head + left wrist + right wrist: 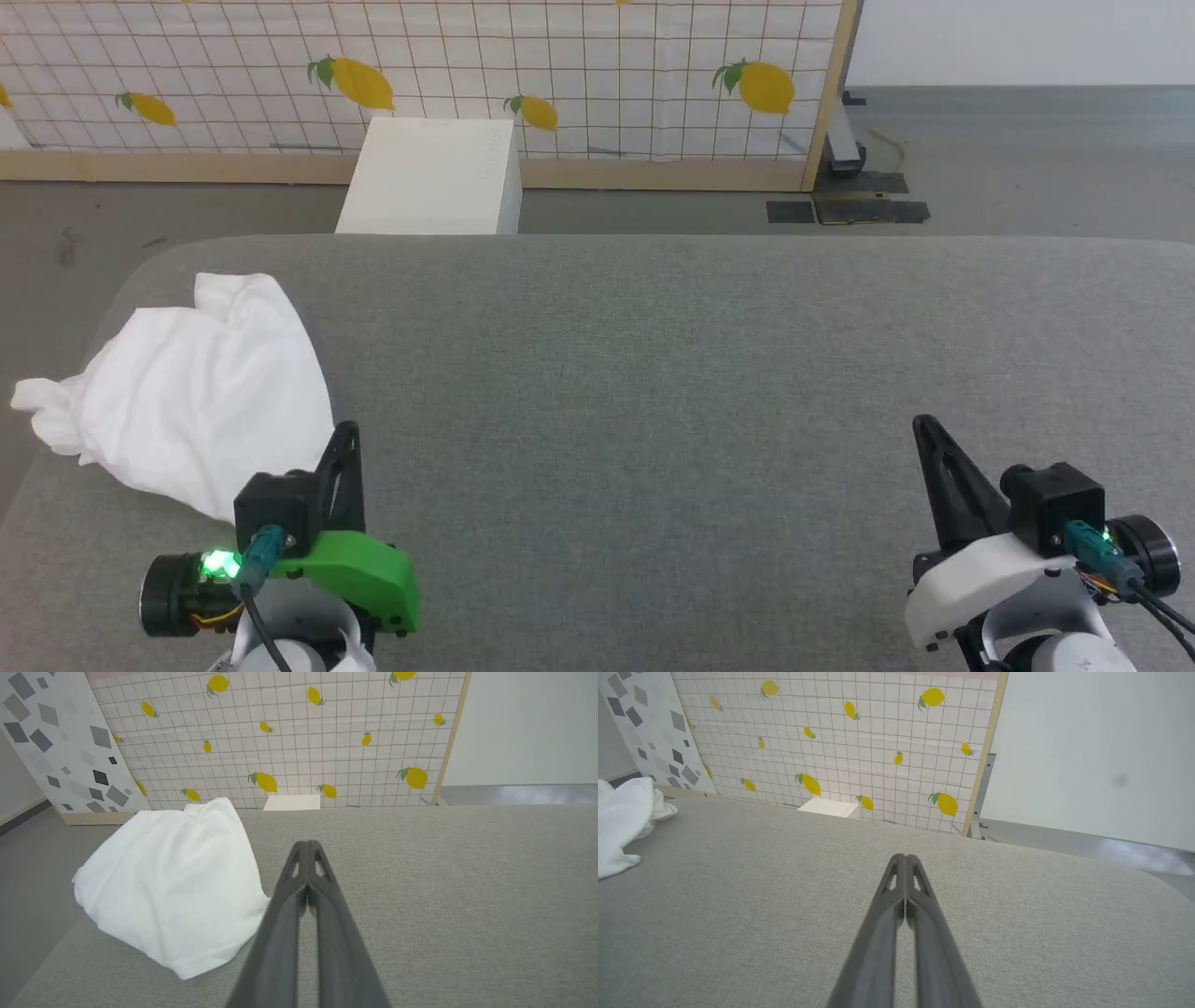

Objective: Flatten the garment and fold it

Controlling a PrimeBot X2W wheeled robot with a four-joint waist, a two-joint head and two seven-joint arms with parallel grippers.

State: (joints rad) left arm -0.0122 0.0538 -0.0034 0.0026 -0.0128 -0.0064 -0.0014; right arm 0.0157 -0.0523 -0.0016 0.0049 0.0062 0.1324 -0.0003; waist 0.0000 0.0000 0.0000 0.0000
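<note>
garment [187, 392] lies crumpled just beside the left gripper [346, 431], clenched and empty; right gripper [924, 427], well apart, clenched too.

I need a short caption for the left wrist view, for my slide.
Left gripper, shut and empty, points over the grey fabric surface beside the crumpled white garment.

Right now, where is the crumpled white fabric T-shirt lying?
In the head view the crumpled white T-shirt lies at the left edge of the grey fabric-covered table, just left of the shut left gripper.
</note>
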